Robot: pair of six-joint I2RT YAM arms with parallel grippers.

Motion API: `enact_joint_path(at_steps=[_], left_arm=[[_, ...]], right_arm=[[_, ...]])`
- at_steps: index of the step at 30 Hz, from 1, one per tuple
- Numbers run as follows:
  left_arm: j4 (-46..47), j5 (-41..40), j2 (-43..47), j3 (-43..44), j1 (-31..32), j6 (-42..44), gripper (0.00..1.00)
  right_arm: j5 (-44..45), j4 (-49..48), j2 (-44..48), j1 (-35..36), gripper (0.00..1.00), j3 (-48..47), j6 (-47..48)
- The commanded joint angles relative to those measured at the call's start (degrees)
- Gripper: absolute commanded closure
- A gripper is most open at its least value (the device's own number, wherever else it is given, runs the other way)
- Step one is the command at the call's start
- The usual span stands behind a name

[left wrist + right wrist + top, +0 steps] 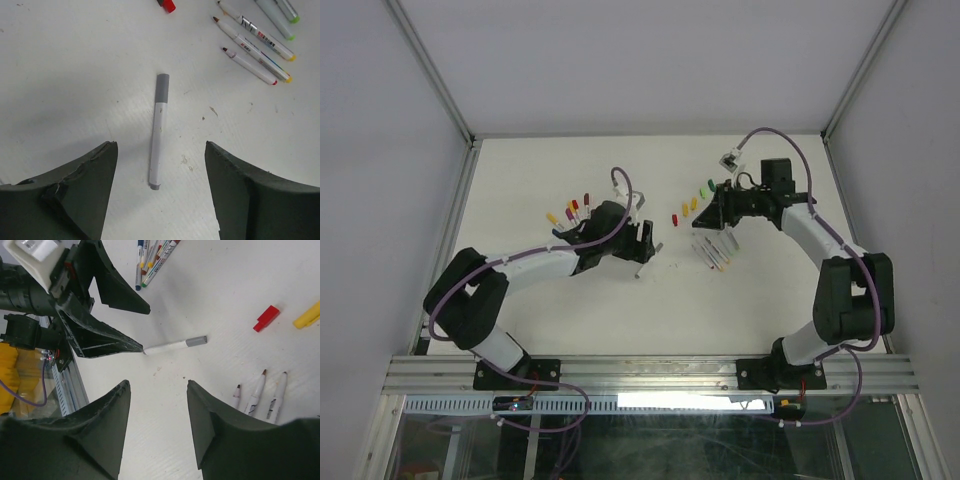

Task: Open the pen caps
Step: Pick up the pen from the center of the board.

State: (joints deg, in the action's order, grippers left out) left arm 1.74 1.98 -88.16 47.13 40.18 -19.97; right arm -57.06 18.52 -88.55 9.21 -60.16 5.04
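A white pen (159,135) with a grey cap (162,87) lies flat on the table, free, its tail end between my left gripper's (161,145) open fingers. In the top view that gripper (646,248) is at the table's middle. The right gripper (159,382) is open and holds nothing, a little short of the same pen (170,346). Loose pen caps lie about: a red one (266,318), a yellow one (307,315) and a red-to-green row (692,204); a red and yellow cluster (570,210) is of pens with their caps on. Uncapped pens (255,42) lie side by side beneath the right gripper (708,222).
The left arm's fingers (105,340) fill the upper left of the right wrist view, close to the right gripper. More pens (150,260) lie beyond them. The table's metal rail (640,372) runs along the near edge, with white walls on the other sides.
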Motion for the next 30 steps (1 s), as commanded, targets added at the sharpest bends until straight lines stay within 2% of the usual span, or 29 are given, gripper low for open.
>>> enact_joint_path(at_steps=[1, 11, 15, 21, 30], left_arm=[[-12.59, -5.97, -4.28, 9.44, 2.65, 5.20, 0.27], [-29.69, -7.66, -19.52, 28.99, 5.42, 10.51, 0.25], [-34.35, -8.22, -25.55, 35.42, 6.25, 12.09, 0.31], [-38.44, -7.24, -29.54, 41.17, 6.77, 12.59, 0.49], [-44.94, -9.06, -33.04, 44.68, 7.77, 12.49, 0.57]], right_arm=[[-4.46, 1.38, 4.08, -3.26, 0.48, -2.35, 2.87], [-6.46, 0.99, 4.95, -6.33, 0.48, -2.07, 1.92], [-6.96, 0.81, 4.82, -6.87, 0.48, -1.97, 1.67], [-7.45, 0.44, 4.62, -7.36, 0.48, -1.80, 1.36], [-8.13, 0.08, 4.31, -7.39, 0.48, -1.65, 0.70]])
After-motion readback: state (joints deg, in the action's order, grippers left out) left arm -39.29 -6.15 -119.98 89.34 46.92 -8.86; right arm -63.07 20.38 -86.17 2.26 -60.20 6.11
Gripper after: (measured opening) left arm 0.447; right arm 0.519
